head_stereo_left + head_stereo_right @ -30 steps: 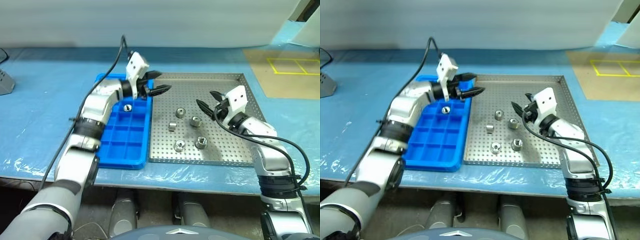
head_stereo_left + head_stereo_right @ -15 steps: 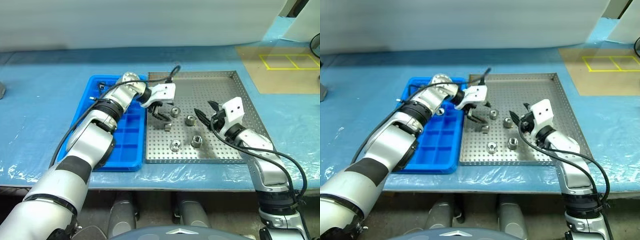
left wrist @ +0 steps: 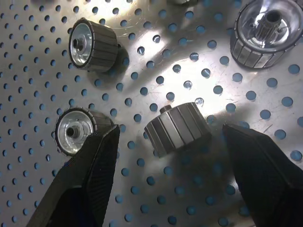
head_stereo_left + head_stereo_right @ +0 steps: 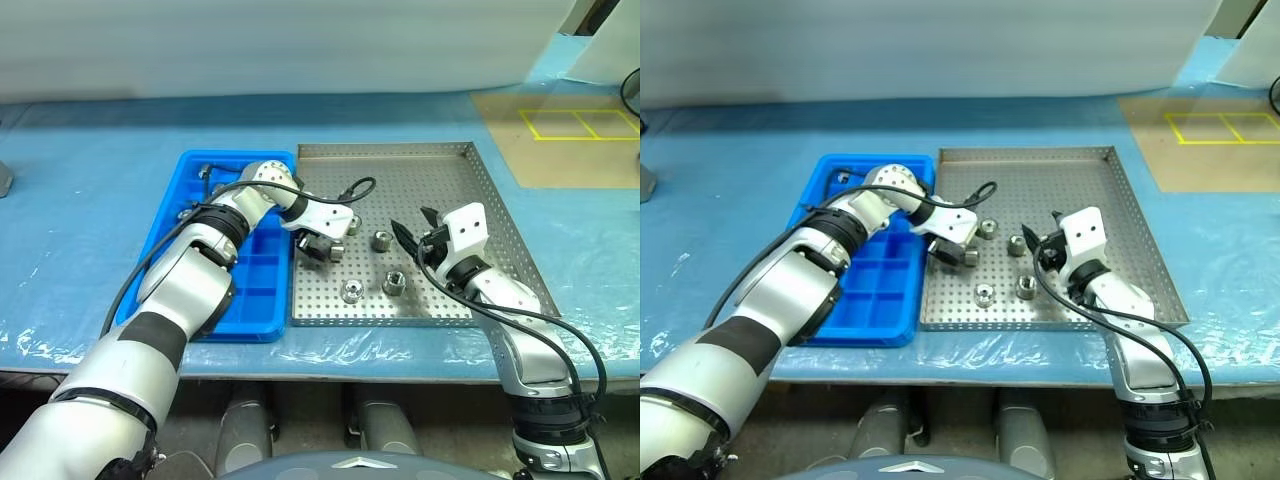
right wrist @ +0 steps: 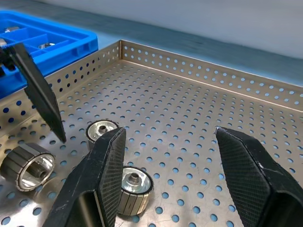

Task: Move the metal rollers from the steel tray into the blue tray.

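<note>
**Left gripper straddling a roller lying on its side in the steel tray**

Nearest the robot, two metal rollers are sitting side by side toward the front of the steel tray [image 4: 455, 175]: one [image 4: 351, 291] to the left and one [image 4: 394, 283] to its right, both standing on end with their centre holes facing up.

Just behind them, on the tray's left side, the left gripper [image 4: 322, 247] is pointing steeply down at the perforated floor. Its two black fingers [image 3: 80, 184] are standing spread apart, one on each side of a ribbed roller [image 3: 177, 128] that is lying on its side between them. Neither finger is touching it, so the hand is released and carrying nothing.

On the right, the right gripper [image 4: 413, 225] is hovering roughly level above the tray floor, its fingers [image 5: 102, 177] parted with bare perforated metal showing between them; it is also grasping nothing. Near its fingertips another roller [image 4: 381, 240] is standing on the floor, and a further one [image 4: 987, 229] is sitting just beyond the left gripper.

To the left, the blue tray [image 4: 170, 235] is lying alongside the steel tray, their long edges touching or nearly so. Its nearer compartments are partly hidden by the left arm. In its far compartments small shiny pieces [image 5: 45, 45] are lying, though how many cannot be told.
</note>
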{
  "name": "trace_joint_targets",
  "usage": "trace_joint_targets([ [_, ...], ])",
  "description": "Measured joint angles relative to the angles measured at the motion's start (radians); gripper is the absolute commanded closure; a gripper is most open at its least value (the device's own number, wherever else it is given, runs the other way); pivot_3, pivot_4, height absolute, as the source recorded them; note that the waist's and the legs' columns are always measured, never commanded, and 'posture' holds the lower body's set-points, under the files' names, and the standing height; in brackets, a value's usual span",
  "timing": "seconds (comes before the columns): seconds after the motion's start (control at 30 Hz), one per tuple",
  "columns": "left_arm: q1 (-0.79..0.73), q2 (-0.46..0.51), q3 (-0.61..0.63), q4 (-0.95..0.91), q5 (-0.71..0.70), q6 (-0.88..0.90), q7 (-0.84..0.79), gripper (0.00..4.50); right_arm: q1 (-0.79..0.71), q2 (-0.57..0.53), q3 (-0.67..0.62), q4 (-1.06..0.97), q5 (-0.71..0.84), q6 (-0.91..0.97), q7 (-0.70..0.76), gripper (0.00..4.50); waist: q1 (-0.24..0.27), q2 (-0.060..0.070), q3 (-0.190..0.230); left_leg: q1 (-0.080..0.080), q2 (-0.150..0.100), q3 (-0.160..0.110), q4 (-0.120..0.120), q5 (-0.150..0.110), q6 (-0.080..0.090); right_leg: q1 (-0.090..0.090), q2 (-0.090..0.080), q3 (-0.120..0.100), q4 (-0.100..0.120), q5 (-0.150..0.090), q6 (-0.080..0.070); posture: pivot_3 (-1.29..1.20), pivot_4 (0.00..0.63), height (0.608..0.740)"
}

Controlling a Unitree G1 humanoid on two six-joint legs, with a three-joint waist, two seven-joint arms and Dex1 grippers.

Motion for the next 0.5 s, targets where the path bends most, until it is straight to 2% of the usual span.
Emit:
trace_joint_targets([
  [0.5, 0.019, -0.009, -0.018, 0.008, 0.08, 0.007, 0.035, 0.82, 0.016, 0.004, 0.007, 0.001, -0.027, -0.01, -0.005, 1.41, -0.003, 0.0, 0.0, 0.001, 0.0, 0.0, 0.001, 0.0, 0.0, 0.001, 0.0, 0.0, 0.0, 0.0, 0.0, -0.48, 0.15, 0.74],
])
